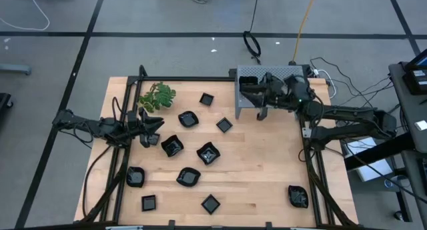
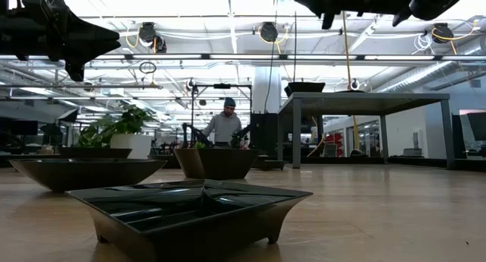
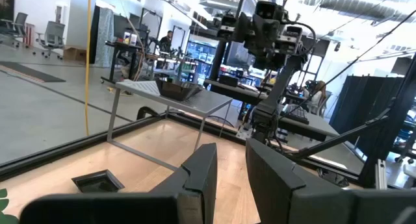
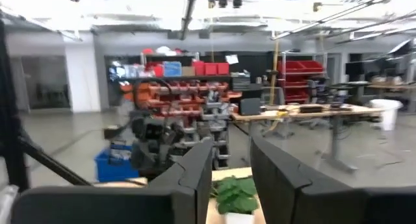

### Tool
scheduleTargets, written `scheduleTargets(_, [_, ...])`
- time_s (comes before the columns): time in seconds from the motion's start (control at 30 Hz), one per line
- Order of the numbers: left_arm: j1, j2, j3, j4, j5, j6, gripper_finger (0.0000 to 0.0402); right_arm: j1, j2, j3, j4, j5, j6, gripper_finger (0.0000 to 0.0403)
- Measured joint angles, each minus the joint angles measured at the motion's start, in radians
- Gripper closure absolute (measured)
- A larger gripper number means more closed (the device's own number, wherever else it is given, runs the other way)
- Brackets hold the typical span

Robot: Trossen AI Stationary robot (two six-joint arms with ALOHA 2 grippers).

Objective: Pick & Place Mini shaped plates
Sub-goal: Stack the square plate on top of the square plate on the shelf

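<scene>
Right gripper above grey perforated metal box, fingers parted, empty. Next: reach nearest small glossy black square plate, grip rim squarely. Left gripper parted, idle.

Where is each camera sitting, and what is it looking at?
High view: above the table, looking straight down; both arms show, left gripper by the green sprig, right gripper over the grey box.
Low view: at tabletop height, looking level past a black plate into the room, where a person stands; arms hang in from above.
Left wrist view: past its own fingers toward the right arm and the box.
Right wrist view: past its own fingers toward the left arm.
Shared: the sprig shows in the high and right wrist views.
</scene>
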Motion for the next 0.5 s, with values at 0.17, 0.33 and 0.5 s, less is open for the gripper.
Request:
scheduleTargets(0.17, [0.000,0.000,0.000,0.000,0.000,0.000,0.0316,0.033,0.008,0.026,-0.008,0.082,-0.047,0.0305])
scheduleTargets(0.33, [0.000,0.000,0.000,0.000,0.000,0.000,0.0316,0.033,0.006,0.131,-0.036,0.082,-0.046,0.0291])
scheduleTargets(0.5, [0.000,0.000,0.000,0.000,0.000,0.000,0.0316,0.036,0.006,0.226,-0.120,0.079,0.016,0.0284])
